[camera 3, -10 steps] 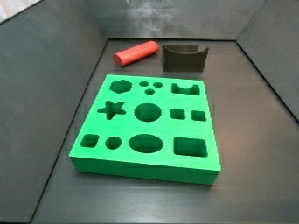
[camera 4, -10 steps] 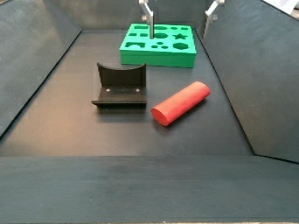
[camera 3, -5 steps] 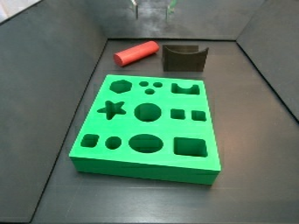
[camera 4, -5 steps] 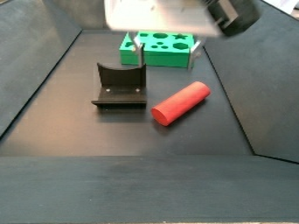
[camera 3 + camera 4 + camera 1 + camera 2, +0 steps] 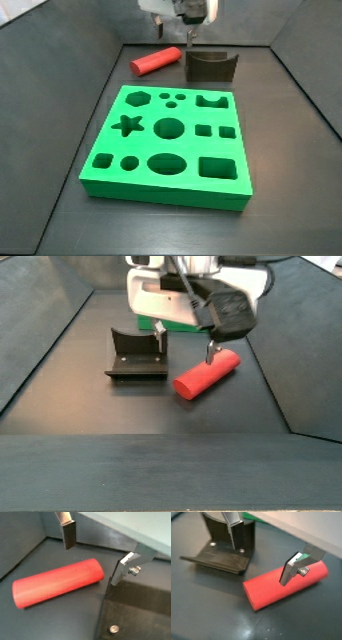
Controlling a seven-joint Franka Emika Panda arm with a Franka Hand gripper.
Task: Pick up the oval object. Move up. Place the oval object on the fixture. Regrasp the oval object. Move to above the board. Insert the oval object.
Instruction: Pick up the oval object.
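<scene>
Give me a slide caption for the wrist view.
Open claw poised over the red oval object lying beside the fixture.

Opposed side views; close wrist views

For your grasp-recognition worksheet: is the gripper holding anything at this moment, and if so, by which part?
Nothing is held. The gripper hangs open above the floor, its fingers apart with an empty gap; the oval object lies on the floor beside the fixture.

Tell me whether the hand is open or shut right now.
Open. In both wrist views the hand has its fingers spread wide with nothing clamped; it hangs over the red peg, next to the fixture.
</scene>
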